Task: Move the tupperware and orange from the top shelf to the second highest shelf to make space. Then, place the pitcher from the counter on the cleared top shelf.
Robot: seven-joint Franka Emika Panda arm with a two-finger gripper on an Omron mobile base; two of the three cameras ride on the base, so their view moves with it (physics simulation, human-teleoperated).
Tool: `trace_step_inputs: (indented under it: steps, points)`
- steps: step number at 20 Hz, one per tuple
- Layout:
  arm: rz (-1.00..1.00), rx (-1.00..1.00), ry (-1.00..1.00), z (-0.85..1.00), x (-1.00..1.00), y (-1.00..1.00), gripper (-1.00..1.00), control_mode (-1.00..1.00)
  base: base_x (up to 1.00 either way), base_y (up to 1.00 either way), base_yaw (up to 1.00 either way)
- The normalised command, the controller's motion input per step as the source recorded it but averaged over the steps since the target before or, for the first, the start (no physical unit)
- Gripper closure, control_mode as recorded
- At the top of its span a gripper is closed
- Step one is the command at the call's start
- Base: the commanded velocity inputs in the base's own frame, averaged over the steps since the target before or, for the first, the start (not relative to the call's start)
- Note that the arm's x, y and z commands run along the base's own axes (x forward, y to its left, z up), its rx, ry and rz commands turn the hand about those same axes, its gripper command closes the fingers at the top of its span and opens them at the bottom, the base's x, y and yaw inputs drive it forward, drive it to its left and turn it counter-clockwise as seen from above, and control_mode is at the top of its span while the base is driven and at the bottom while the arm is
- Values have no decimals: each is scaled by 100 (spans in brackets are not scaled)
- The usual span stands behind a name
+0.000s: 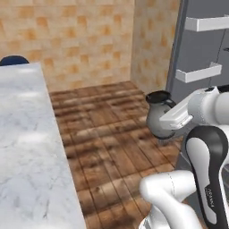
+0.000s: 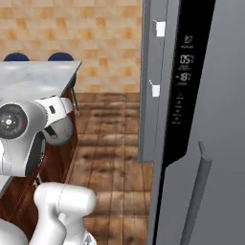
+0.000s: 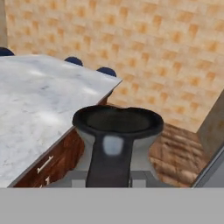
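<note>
Gripper (image 1: 167,120) clamped on pitcher (image 1: 157,117), fridge display (image 2: 185,60) digits readable

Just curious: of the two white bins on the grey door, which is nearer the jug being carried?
The lower bin, just up and right of the pitcher in the left base view; the upper bin sits higher.

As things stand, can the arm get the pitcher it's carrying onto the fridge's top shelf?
Probably not yet. The gripper holds the pitcher out over the wood floor, beside the fridge door. The shelves inside aren't visible, so a clear way in can't be confirmed.
</note>
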Motion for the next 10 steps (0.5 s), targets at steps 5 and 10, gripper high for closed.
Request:
trace_step_inputs:
  steps: [5,10]
  points:
    - [0,0,0,0,0,0,100,100,60,0,-29]
    - [0,0,0,0,0,0,100,100,36,0,-42]
